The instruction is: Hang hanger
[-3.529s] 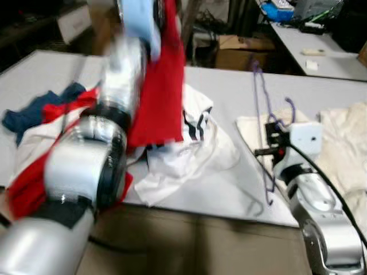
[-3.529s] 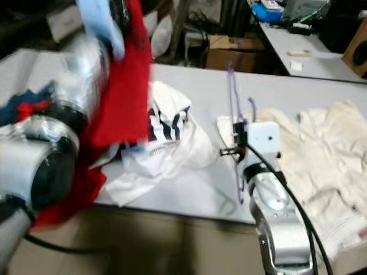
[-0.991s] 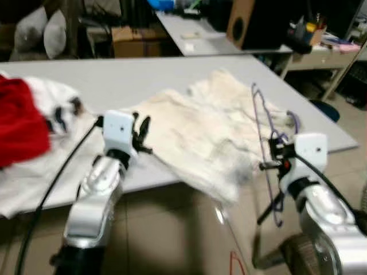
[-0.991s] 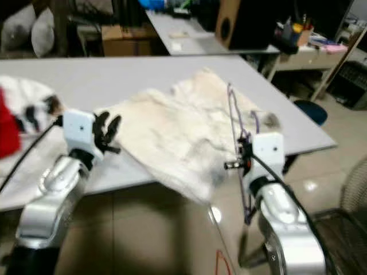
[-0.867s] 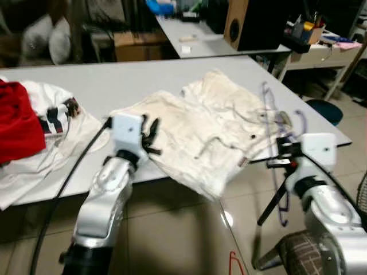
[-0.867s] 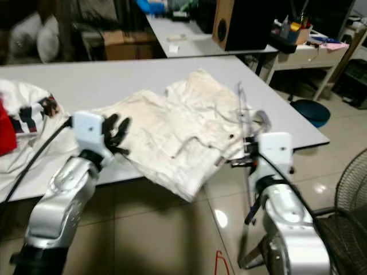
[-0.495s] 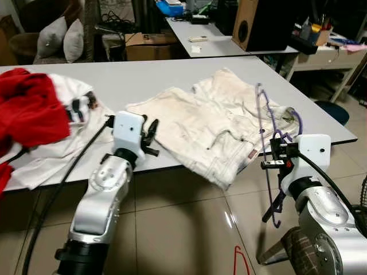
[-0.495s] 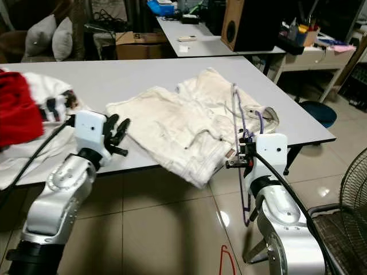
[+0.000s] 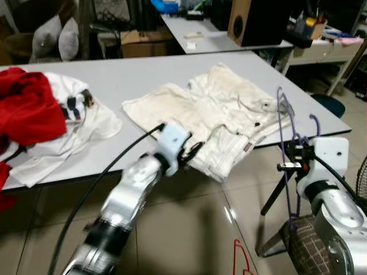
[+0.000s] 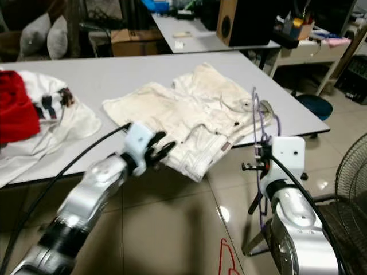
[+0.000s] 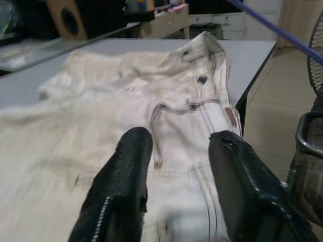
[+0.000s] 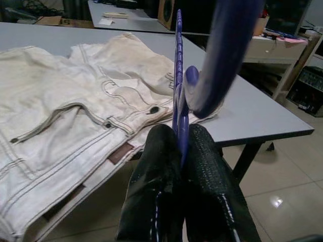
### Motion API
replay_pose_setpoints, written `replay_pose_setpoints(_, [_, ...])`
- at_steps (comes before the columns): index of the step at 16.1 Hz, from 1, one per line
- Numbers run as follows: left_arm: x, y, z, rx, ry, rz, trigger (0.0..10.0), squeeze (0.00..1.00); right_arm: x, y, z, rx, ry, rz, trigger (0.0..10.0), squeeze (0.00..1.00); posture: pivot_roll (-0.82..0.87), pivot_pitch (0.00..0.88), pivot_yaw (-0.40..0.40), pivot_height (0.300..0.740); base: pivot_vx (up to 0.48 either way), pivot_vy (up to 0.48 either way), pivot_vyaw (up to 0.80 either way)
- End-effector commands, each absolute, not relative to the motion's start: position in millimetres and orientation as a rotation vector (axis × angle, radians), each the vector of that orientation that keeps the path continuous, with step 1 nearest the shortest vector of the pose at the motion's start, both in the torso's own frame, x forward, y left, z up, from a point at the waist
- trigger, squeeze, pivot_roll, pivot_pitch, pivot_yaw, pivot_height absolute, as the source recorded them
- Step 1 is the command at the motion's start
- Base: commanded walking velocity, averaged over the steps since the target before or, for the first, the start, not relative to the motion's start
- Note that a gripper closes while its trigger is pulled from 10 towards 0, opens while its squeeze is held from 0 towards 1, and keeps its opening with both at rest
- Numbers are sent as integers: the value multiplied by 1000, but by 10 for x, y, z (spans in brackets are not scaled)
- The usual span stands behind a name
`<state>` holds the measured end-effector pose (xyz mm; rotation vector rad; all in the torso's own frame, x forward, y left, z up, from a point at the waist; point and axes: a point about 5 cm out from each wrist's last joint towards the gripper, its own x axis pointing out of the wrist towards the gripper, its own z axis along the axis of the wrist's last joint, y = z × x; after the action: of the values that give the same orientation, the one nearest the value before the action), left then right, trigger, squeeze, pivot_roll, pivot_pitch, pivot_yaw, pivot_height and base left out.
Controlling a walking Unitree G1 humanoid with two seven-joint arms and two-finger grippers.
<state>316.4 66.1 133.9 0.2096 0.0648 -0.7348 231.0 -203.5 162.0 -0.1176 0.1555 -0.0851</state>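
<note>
A purple hanger (image 9: 282, 114) stands upright off the table's right end, over the floor, with my right gripper (image 9: 293, 153) shut on its stem. In the right wrist view the two fingers (image 12: 156, 171) pinch the purple wire (image 12: 177, 75) and its hook curves overhead. Cream trousers (image 9: 212, 114) lie spread on the grey table (image 9: 143, 74), one leg hanging over the near edge. My left gripper (image 9: 192, 152) is open at that near edge, just short of the fabric. Through the left wrist view the trousers (image 11: 166, 85) lie beyond the spread fingers (image 11: 128, 171).
A red garment (image 9: 28, 109) and a white printed shirt (image 9: 86, 123) lie at the table's left. A second table (image 9: 200, 40) and a speaker (image 9: 258, 23) stand behind. A fan (image 10: 351, 172) and a checked seat (image 9: 307, 249) are at the right on the tiled floor.
The view has swung a little. My left arm has reached forward and to the right, down to the near edge of the trousers. The right gripper still holds the hanger upright.
</note>
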Motion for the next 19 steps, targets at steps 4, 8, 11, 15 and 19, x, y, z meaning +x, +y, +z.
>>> replay_pose_setpoints(4, [3512,369,1274,238,134,-722,10000,0,2156,-2028,1669,-125,154,-106,10000,0,-119,18,58,740,0,0,0])
replay_pose_setpoints(8, [3591,426,1044,431,267,-641,10000,0,2036,-1981,1682,-129,163,-106,10000,0,-172,48,93,740,0,0,0])
replay_pose_setpoints(11, [3745,768,1045,573,311,-476,10000,0,1980,-1959,1696,-124,166,-113,10000,0,-183,55,100,740,0,0,0])
replay_pose_setpoints(15, [3909,1385,1198,723,350,-230,10000,0,1994,-1935,1716,-127,166,-98,10000,0,-179,54,93,740,0,0,0])
replay_pose_setpoints(19, [3984,1677,1399,670,278,-112,10000,0,2022,-1894,1730,-132,164,-71,10000,0,-169,54,78,740,0,0,0])
